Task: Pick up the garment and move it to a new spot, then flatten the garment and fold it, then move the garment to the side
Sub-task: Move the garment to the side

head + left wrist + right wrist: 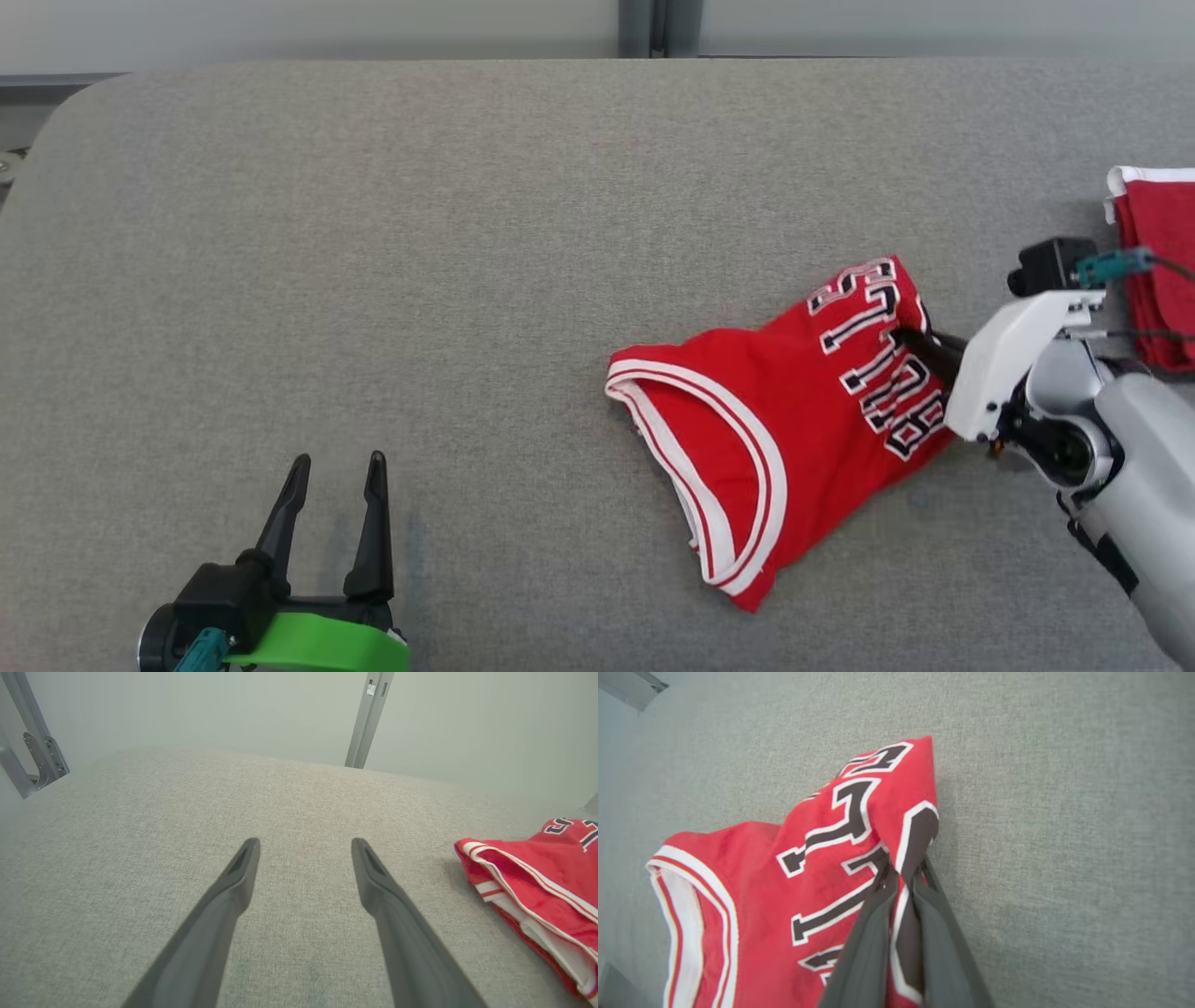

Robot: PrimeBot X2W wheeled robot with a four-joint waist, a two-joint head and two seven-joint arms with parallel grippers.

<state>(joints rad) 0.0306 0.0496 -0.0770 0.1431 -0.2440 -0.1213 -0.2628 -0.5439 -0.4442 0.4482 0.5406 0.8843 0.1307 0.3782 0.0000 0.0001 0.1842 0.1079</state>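
The garment (pixel 784 429) is a red jersey with white trim and black-and-white lettering, folded into a compact bundle on the grey table (pixel 467 233), right of centre. My right gripper (pixel 910 341) is shut on the lettered right edge of the garment (pixel 831 858); in the right wrist view its fingers (pixel 873 933) pinch a fold of red cloth between them (pixel 903 870). My left gripper (pixel 336 462) rests open at the lower left, far from the jersey, with bare table between its fingers (pixel 306 844). The garment's trimmed edge (pixel 537 886) shows at the right of the left wrist view.
Another red cloth with a white edge (pixel 1158 261) lies at the table's far right, behind my right arm. A pale wall with a grey post (pixel 644 28) runs behind the table. A metal bracket (pixel 37 751) stands off the table's left corner.
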